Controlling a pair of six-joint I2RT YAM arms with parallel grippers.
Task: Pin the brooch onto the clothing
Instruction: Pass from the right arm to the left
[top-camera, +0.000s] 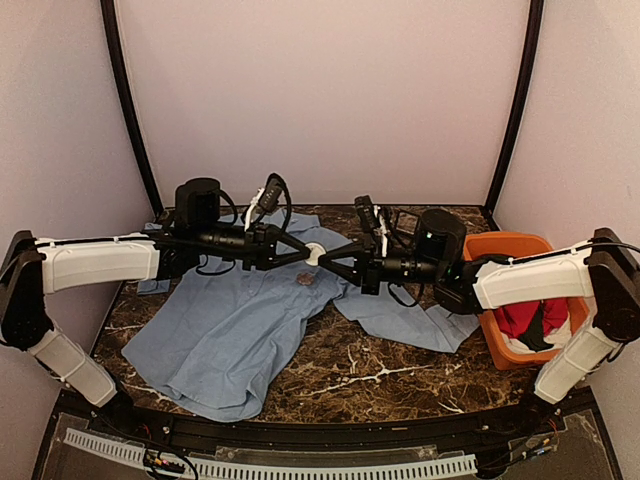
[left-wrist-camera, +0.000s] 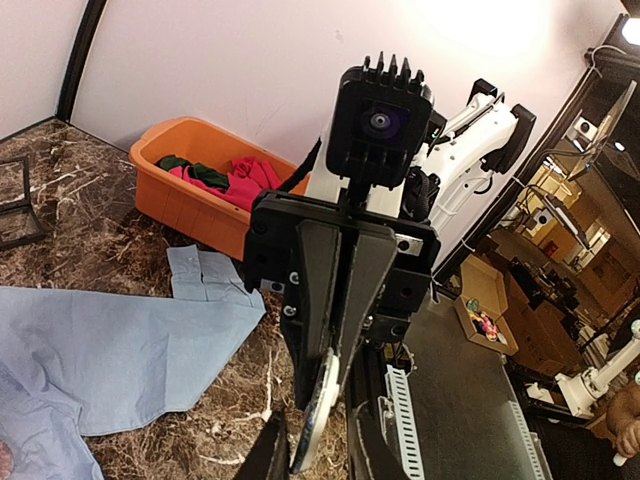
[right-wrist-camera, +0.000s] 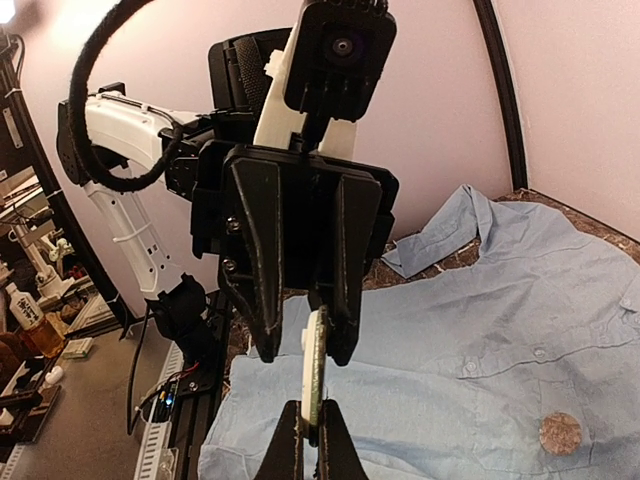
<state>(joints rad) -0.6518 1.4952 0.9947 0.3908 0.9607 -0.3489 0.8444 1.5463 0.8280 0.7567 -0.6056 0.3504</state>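
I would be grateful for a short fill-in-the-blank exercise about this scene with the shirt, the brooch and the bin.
1. The red garment lies in the ____ bin.
2. The shirt spread on the table is light ____.
3. The gripper shut on the white brooch belongs to the ____ arm.
Missing words: orange; blue; right.
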